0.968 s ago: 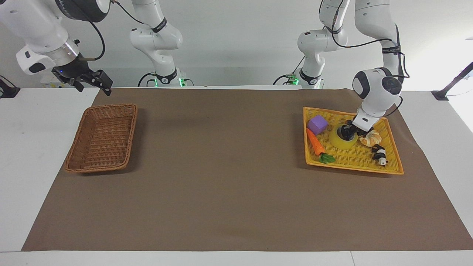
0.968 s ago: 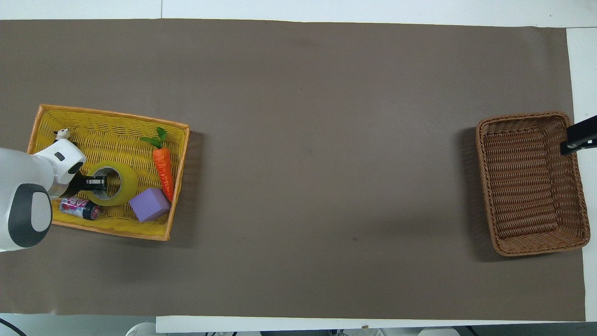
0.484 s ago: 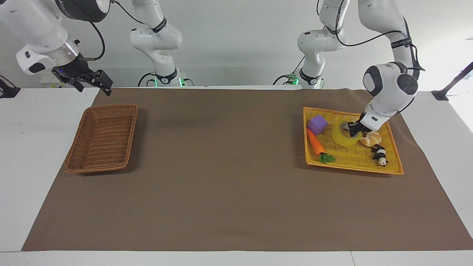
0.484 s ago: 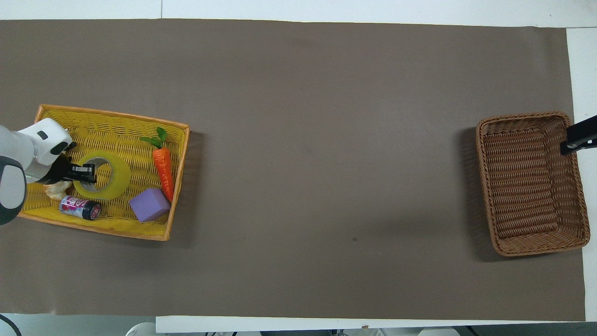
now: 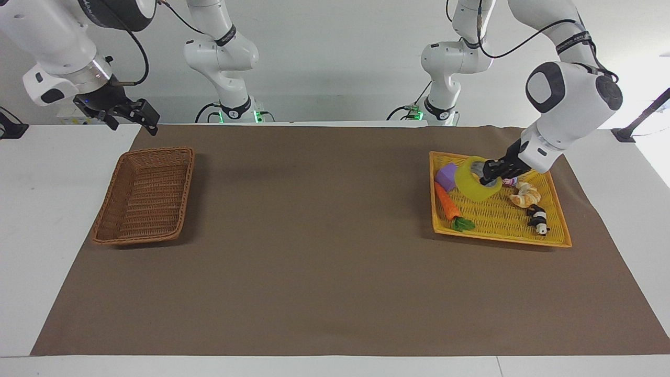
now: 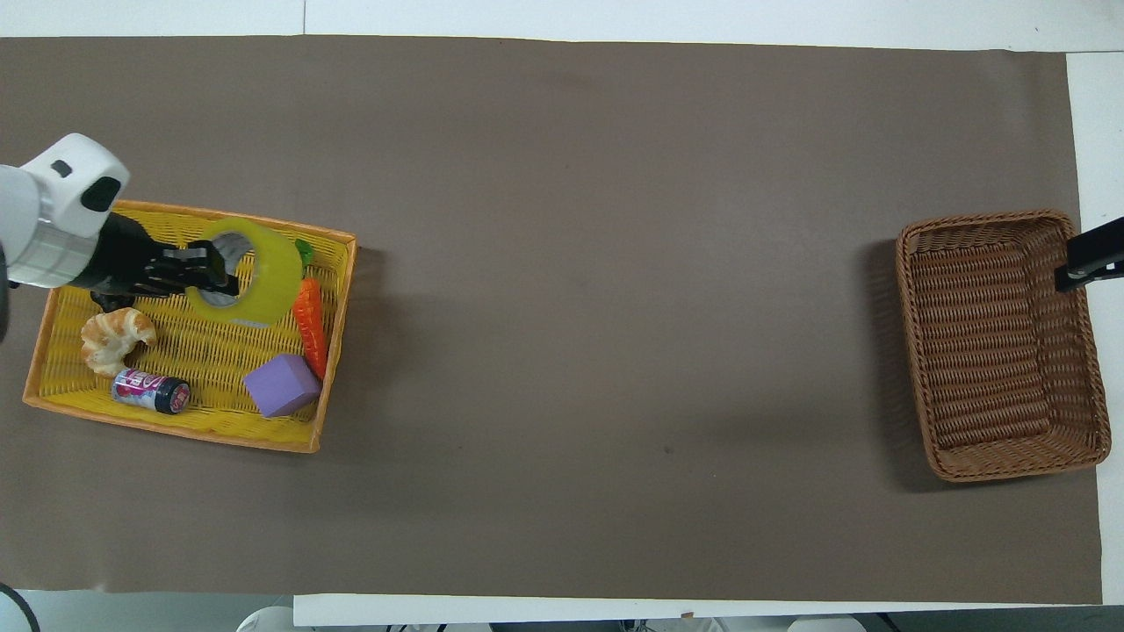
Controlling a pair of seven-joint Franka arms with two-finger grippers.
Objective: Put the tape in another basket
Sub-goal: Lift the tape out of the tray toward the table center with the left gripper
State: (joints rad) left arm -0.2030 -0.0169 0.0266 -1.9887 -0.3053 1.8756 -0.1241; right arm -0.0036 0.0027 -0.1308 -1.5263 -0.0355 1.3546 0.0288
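The left gripper (image 5: 488,173) is holding the tape (image 5: 473,179) clamped above the yellow tray (image 5: 500,235), while the right gripper (image 5: 130,116) is waiting with fingers apart near the basket (image 5: 146,195).

Two baskets sit on the worktop: one dark brown wicker basket (image 5: 145,195) at the right arm's end, one flat yellow basket (image 5: 497,222) at the left arm's end. There is one roll of yellow tape (image 5: 473,180), one carrot (image 5: 446,201), one purple block (image 5: 445,175), one croissant (image 5: 525,195), one small panda figure (image 5: 538,219) and one small can (image 6: 151,391). One brown mat (image 5: 324,251) covers the worktop. Two robot arms are present.
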